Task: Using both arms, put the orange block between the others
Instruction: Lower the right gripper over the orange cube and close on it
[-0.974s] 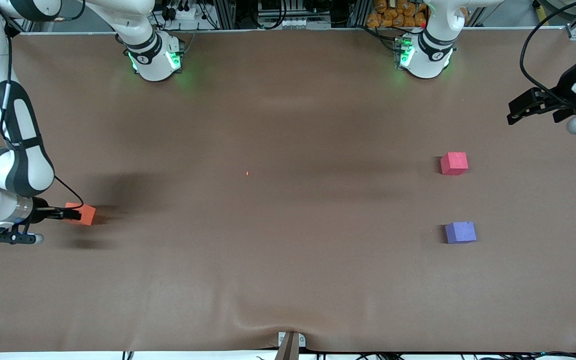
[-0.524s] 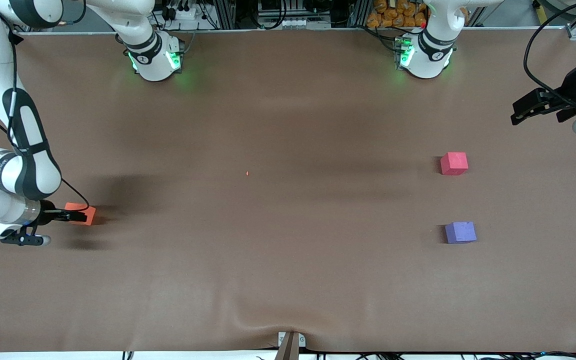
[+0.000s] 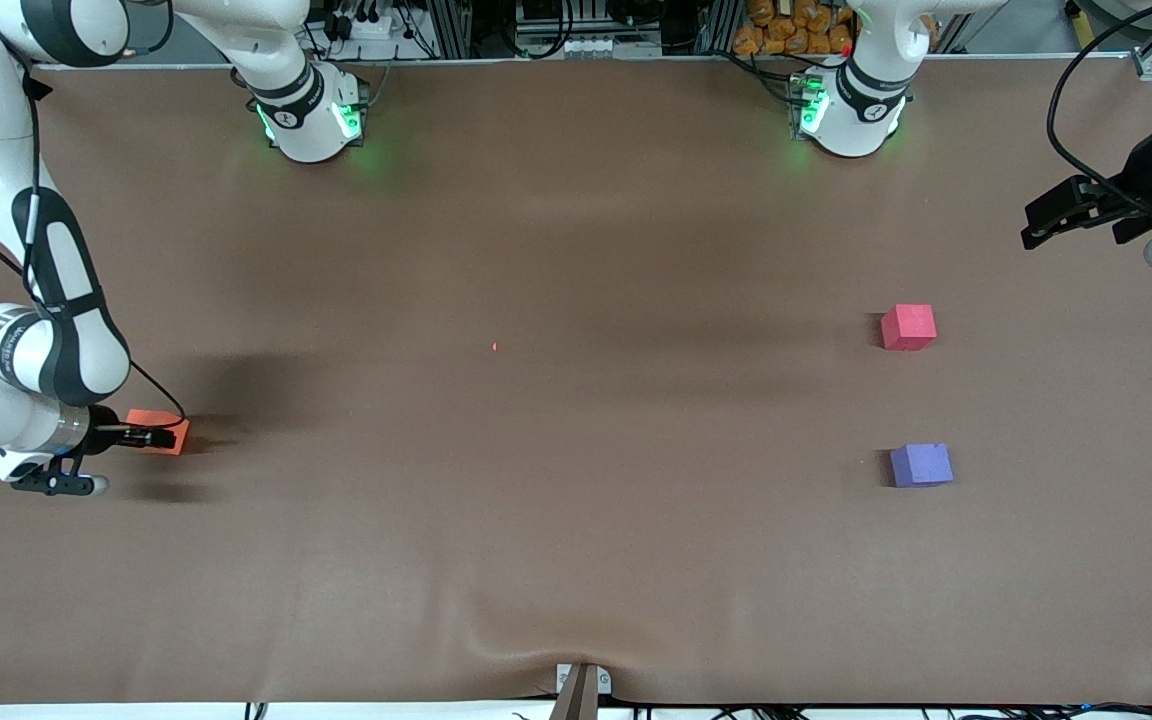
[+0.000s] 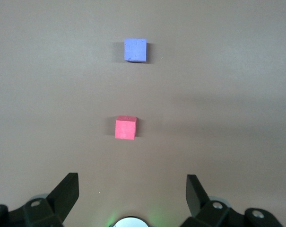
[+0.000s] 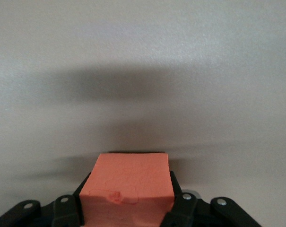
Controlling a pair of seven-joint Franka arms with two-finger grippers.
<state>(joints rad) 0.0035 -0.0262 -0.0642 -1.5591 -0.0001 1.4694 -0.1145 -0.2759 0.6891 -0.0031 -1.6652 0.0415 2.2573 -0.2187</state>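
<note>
One small bright orange matte foam cube (image 3: 158, 432) is sitting on the brown desk (image 3: 576, 520) close to the edge at the right arm's end, well apart from the other two cubes. The right end effector (image 3: 151, 437) is down at it, its black fingers (image 5: 183, 208) pressing against the cube's two sides, so it is pinching the orange cube, which appears to be resting on the desk.

A small red-pink matte foam cube (image 3: 908, 327) and a small purple matte foam cube (image 3: 921, 465) are lying toward the left arm's end, the purple one nearer to the front camera, with a bare gap between them. The left end effector (image 3: 1061, 214) is waiting in the air near the desk's edge at that end, its fingers spread wide and holding nothing.

Judging from here, the soft foam could squash or twist in a low, off-centre pinch and slip during the lift or the handover between arms.

Compared with a second ago, the right fingers have gone from standing wide around the cube to clamping it, and the right arm has shifted slightly; the left end effector has drifted a little toward its edge.
</note>
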